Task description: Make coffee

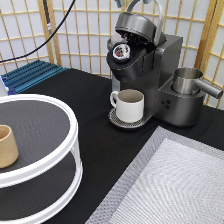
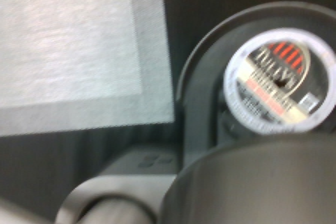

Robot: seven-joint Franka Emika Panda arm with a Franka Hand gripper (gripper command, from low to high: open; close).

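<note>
The coffee pod [image 1: 120, 51], small and white with a dark printed foil top, sits in the open pod holder of the dark grey coffee machine [image 1: 160, 65]. The machine's lid [image 1: 136, 24] is raised above it. The wrist view looks down on the pod's foil top [image 2: 281, 87] from close by, with the lid's edge [image 2: 255, 185] below it. A cream mug with a handle [image 1: 130, 105] stands on the machine's drip tray, under the pod holder. The gripper's fingertips show at the top edge of the exterior view.
A metal jug [image 1: 187, 80] sits on the machine's side at the exterior view's right. A white two-tier turntable [image 1: 37, 150] at the left carries a tan handleless cup [image 1: 6, 145]. A grey woven mat [image 1: 170, 185] lies at the bottom right. A paper screen stands behind.
</note>
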